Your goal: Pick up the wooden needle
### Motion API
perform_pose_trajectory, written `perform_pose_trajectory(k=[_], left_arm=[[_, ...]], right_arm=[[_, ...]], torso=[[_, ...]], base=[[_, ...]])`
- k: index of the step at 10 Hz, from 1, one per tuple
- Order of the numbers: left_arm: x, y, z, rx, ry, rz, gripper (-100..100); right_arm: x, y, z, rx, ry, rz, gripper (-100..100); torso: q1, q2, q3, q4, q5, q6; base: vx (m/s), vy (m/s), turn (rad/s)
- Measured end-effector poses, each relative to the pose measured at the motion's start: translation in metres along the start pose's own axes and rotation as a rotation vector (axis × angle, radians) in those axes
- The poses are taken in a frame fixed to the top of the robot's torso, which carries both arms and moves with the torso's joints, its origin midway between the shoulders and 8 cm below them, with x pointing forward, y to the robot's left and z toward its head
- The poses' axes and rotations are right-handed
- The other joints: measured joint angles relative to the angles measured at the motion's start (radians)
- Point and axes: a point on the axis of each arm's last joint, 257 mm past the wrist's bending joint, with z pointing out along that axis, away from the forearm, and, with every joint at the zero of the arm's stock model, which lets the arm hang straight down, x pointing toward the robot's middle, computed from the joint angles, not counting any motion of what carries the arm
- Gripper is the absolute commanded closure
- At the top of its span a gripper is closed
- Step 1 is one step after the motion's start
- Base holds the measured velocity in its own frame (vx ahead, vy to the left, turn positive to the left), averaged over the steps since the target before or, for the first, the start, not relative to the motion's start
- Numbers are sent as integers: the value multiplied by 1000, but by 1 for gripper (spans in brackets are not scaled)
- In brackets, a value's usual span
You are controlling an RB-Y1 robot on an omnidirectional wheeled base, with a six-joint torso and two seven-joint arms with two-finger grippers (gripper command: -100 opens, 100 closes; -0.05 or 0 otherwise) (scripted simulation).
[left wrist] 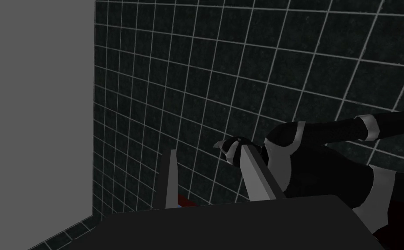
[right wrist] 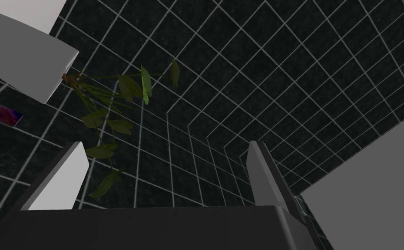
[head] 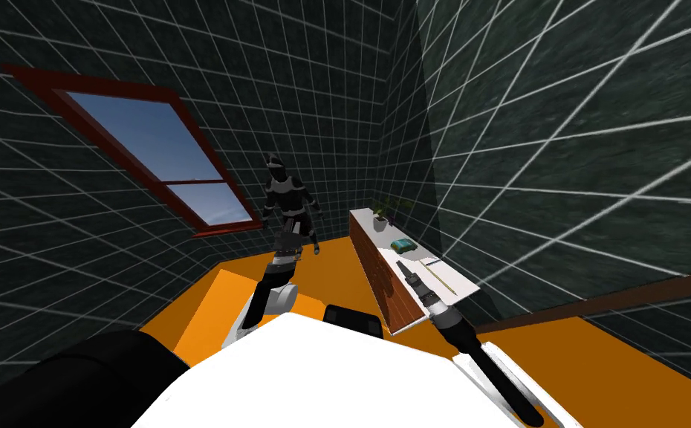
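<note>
You've got a cabinet [head: 378, 276] with a white top along the dark tiled wall [head: 559, 148] on the right. On it there's a potted plant [head: 383, 214] at the far end, then a teal thing [head: 403, 244], then a long thin wooden needle closer in. A dark armoured figure [head: 287, 202] stands past the orange floor [head: 336, 271], near a red-framed window [head: 160, 152] showing blue sky. A black rounded shape [head: 76, 375] sits at your near left, just beside an orange block [head: 214, 308].
</note>
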Motion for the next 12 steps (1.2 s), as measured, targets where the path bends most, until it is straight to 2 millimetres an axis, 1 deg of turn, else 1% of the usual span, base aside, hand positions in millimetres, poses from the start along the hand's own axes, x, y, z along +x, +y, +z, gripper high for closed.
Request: perform_pose_trajectory(k=[1, 2, 3, 4, 6, 7, 9, 10, 11, 12], left_arm=[[0, 0, 0, 0, 0, 0, 0], [0, 0, 0, 0, 0, 0, 0], [0, 0, 0, 0, 0, 0, 0], [0, 0, 0, 0, 0, 0, 0], [0, 0, 0, 0, 0, 0, 0], [0, 0, 0, 0, 0, 0, 0], [0, 0, 0, 0, 0, 0, 0], [0, 0, 0, 0, 0, 0, 0], [0, 0, 0, 0, 0, 0, 0], [0, 0, 0, 0, 0, 0, 0]], right_arm=[[8, -15, -7, 30, 38, -16, -100], [11, -27, -18, 58, 67, -31, -100], [17, -44, -27, 86, 104, -50, -100], [21, -51, -34, 105, 126, -62, -100], [29, -74, -50, 156, 181, -93, -100], [32, -89, -64, 185, 213, -110, -100], [31, -107, -83, 234, 269, -143, -100], [30, -118, -90, 258, 289, -157, -100], [29, -129, -105, 282, 322, -176, -100], [30, -140, -115, 304, 341, -188, -100]], torso=[[1, -2, -1, -1, 0, 0], [-1, -1, -1, 0, 0, 1], [-1, -1, -1, 0, 0, 0], [-2, 1, 0, 0, 0, 1], [-3, 1, 0, 0, 0, 1], [-4, 0, 0, 0, -1, 0], [-5, 0, 0, 0, -1, 0], [-5, 0, 0, 0, -1, 1], [-5, 0, 0, 0, -1, 1], [-5, 1, 0, 0, -1, 1]], base=[[89, 90, 81], [83, 95, 130], [69, 79, 94], [78, 88, 159], [76, 58, 122], [75, 30, 74], [81, 28, 115], [83, 41, 143], [75, 28, 74], [91, 32, 130]])
